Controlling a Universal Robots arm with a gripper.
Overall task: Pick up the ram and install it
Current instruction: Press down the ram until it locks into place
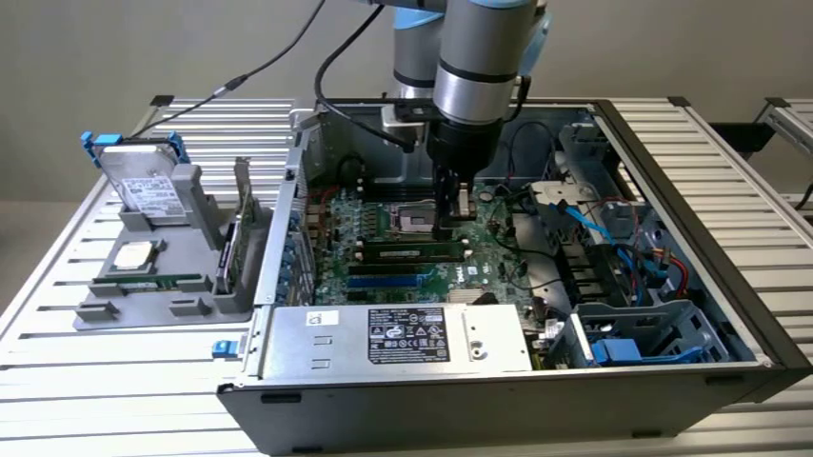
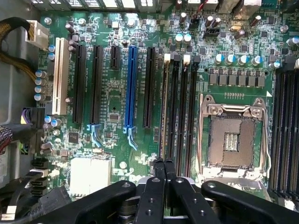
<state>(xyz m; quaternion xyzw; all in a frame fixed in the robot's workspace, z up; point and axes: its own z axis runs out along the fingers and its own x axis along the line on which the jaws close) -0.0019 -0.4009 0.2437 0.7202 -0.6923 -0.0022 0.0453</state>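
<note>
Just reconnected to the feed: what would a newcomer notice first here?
The arm reaches down into the open PC case. Its shut gripper is right by the ram, which stands upright on the motherboard. Close beside it lies the empty CPU socket.

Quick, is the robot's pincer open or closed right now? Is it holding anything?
Pincer: closed, with nothing visible between its fingers; the tips are over the long slots on the green board.
</note>
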